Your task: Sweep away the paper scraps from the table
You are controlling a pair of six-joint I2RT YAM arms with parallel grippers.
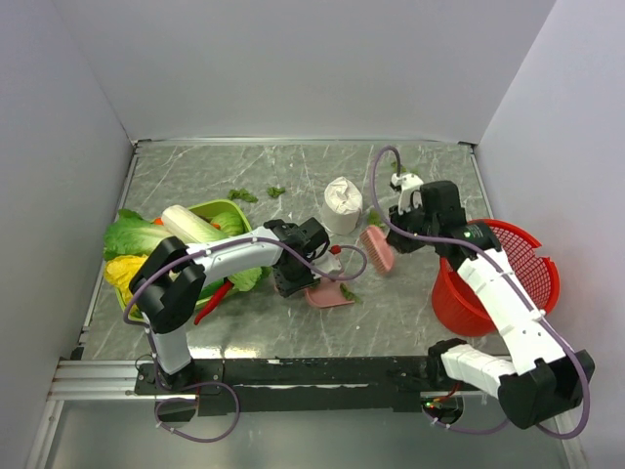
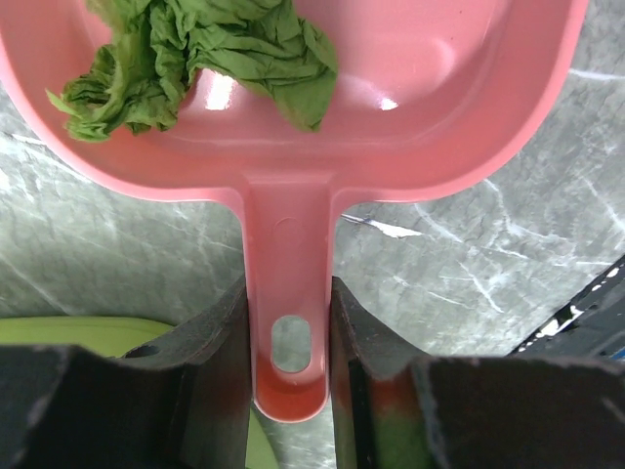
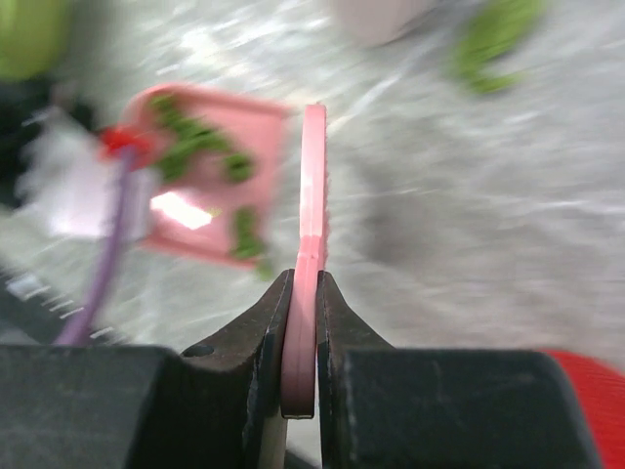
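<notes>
- Scraps (image 2: 195, 54) of crinkled green paper are bunched in the far left of a pink dustpan (image 2: 430, 107), seen from the left wrist.
- From above, more scraps lie on the table (image 1: 195, 166). Two are near its far middle (image 1: 241, 195), one is just right of a white lump (image 1: 342, 205), and one sits at the dustpan's right edge (image 1: 349, 293).
- The left gripper (image 2: 288, 332) is clamped on the dustpan's handle, one finger pressed against each side. The handle's hanging hole shows between the fingers.
- From above, the dustpan (image 1: 329, 296) is near the table's middle, towards the near edge, with the left gripper (image 1: 298, 283) just to its left.
- The right gripper (image 3: 301, 332) is closed narrowly on the thin pink handle of a brush (image 3: 312, 176), which is seen edge-on. This view is blurred.
- From above, the brush (image 1: 376, 247) sits to the right of the white lump and the dustpan. The right gripper (image 1: 398, 237) is at its right end. Whether its bristles touch the table cannot be told.
- A green tub (image 1: 227, 205) of vegetables stands at the left of the table.
- A red basket (image 1: 527, 264) sits at the right edge, partly under the right arm.
</notes>
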